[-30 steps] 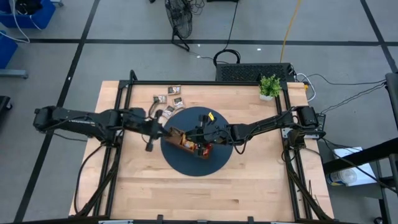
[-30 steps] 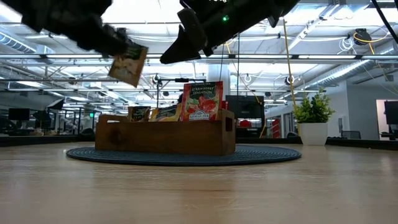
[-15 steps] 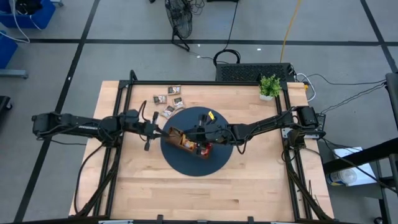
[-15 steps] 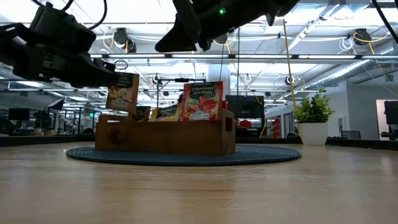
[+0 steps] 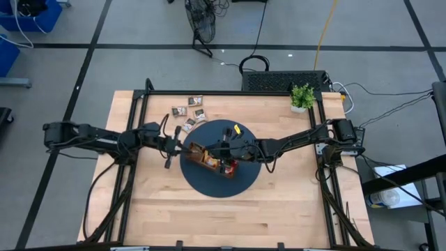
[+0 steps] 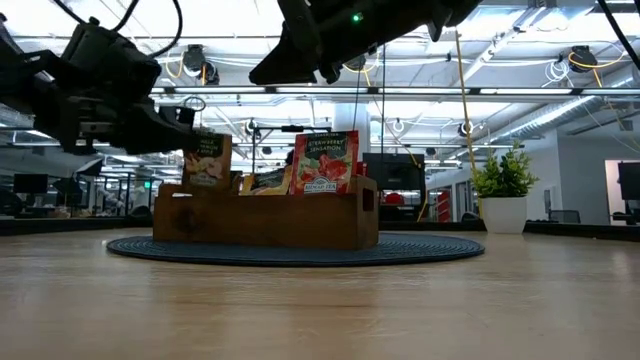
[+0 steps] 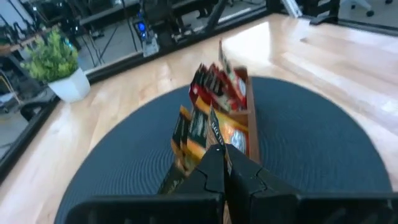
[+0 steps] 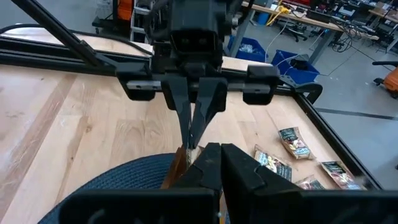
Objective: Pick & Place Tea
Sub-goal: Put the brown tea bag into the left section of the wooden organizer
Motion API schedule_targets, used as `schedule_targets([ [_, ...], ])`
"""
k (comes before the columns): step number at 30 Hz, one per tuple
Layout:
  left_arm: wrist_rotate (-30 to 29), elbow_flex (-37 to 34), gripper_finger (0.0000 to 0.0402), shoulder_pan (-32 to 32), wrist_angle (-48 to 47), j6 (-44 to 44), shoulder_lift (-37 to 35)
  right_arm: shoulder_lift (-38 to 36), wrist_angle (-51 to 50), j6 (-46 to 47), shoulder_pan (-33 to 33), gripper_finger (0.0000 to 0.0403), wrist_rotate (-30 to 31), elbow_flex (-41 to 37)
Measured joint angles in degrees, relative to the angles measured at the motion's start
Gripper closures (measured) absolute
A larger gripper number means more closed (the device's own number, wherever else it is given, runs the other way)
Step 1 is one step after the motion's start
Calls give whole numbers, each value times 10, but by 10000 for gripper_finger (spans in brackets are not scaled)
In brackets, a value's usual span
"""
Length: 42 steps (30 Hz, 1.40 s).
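Observation:
My left gripper (image 5: 179, 145) (image 6: 188, 128) is shut on an orange-brown tea sachet (image 6: 208, 160) over the left end of the long wooden tray (image 5: 206, 158) (image 6: 265, 215). The tray stands on a round dark mat (image 5: 240, 174) and holds upright red sachets (image 7: 217, 87) and orange sachets (image 7: 186, 134). My right gripper (image 5: 223, 149) (image 8: 216, 158) is shut and hovers high above the tray's middle, touching nothing. Several dark brown sachets (image 5: 189, 111) (image 8: 292, 142) lie flat on the table beyond the mat. My left gripper pinches the sachet between its two fingers by the upper edge (image 6: 203, 138), coming level from the table's left side. The sachet hangs upright below the fingers and shows edge-on (image 7: 214, 134) in the wrist view. Its lower edge is level with the tray's rim; whether it touches, I cannot tell.
A small green potted plant (image 5: 302, 97) (image 6: 503, 190) stands at the table's far right corner. A black frame runs along the table's edges (image 5: 139, 104). Bare wood lies on the near side of the mat (image 5: 223, 216).
My left gripper has come down toward the tray's left end with the sachet. The sachet, tilted and high above the tray a second ago, now hangs upright with its lower edge at the rim. My right gripper has stayed above the tray.

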Motion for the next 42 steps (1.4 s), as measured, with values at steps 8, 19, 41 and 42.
schedule_targets([
  [8,0,0,399,13,24,2,56,0,-2,1,0,403,0,0],
  [19,27,0,398,13,95,17,118,0,0,1,0,403,-2,-4],
  [41,-69,1,371,51,118,-75,157,0,67,14,0,403,-2,-46],
  [42,-69,1,370,51,119,-80,157,0,67,14,0,403,-2,-46],
])
